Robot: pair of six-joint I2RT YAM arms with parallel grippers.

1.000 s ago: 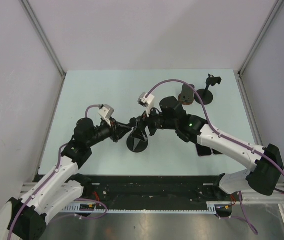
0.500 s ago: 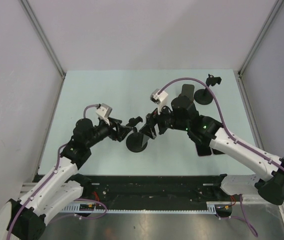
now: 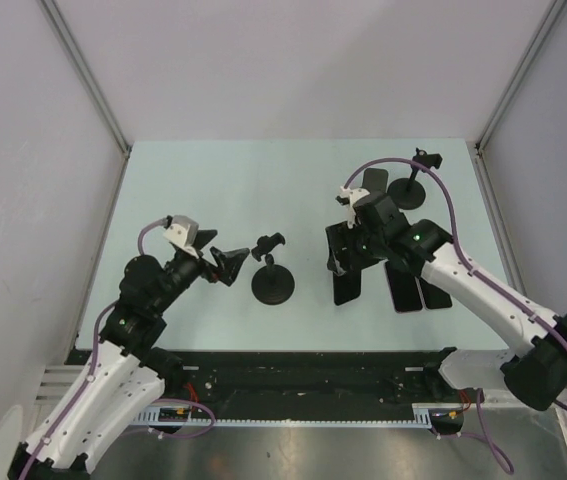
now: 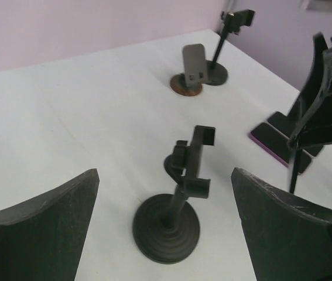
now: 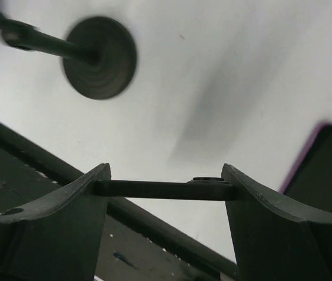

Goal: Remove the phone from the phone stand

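Hanging in the right gripper (image 5: 164, 182), the phone (image 3: 343, 286) is out of the phone stand (image 3: 273, 283) and well to its right, low over the worktop (image 3: 213, 190). Can't tell if its lower end touches. That gripper is clamped on the phone's two edges. The left gripper (image 3: 225, 265) sits just left of the stand, fingers wide apart, empty. Best next, I'd say: lower slowly, tip the phone flat beside the spare phones (image 3: 408, 292) without overlapping them, and release only once it rests.
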